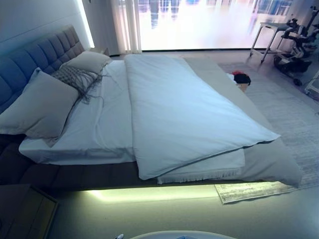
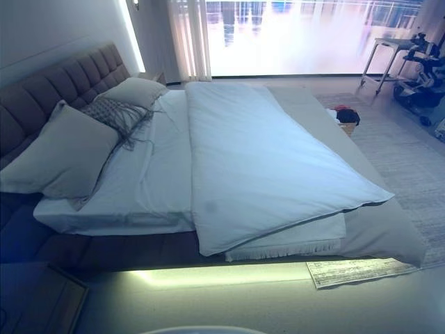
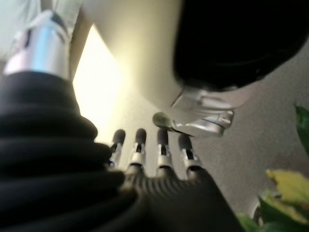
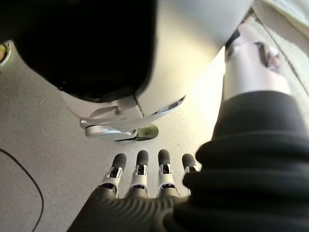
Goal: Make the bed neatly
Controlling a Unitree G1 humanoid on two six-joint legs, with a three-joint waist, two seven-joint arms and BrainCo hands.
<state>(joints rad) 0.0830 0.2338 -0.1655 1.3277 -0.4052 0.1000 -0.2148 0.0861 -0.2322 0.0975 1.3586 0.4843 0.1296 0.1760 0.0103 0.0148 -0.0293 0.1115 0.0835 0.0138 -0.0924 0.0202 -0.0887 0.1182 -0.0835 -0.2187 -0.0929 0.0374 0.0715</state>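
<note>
A bed (image 1: 75, 172) with a padded headboard (image 1: 30, 57) stands before me. A white duvet (image 1: 179, 114) lies over it, its near corner hanging over the bed's side. A white sheet (image 1: 99, 129) shows beside it. A large pillow (image 1: 40, 107), a smaller pillow (image 1: 89, 60) and a fringed grey cushion (image 1: 74, 77) lie at the head. A grey blanket (image 1: 271, 162) sits under the duvet at the foot. My left hand (image 3: 149, 150) and right hand (image 4: 149, 169) hang down with straight fingers, holding nothing, and show only in the wrist views.
A nightstand (image 1: 25, 209) stands at the near left. A rug (image 1: 289, 109) lies beyond the bed's foot, with a basket of clothes (image 1: 241, 79) on it. A stool (image 1: 269, 35) and equipment (image 1: 299, 45) stand by the window. A green plant (image 3: 285, 193) shows near my left hand.
</note>
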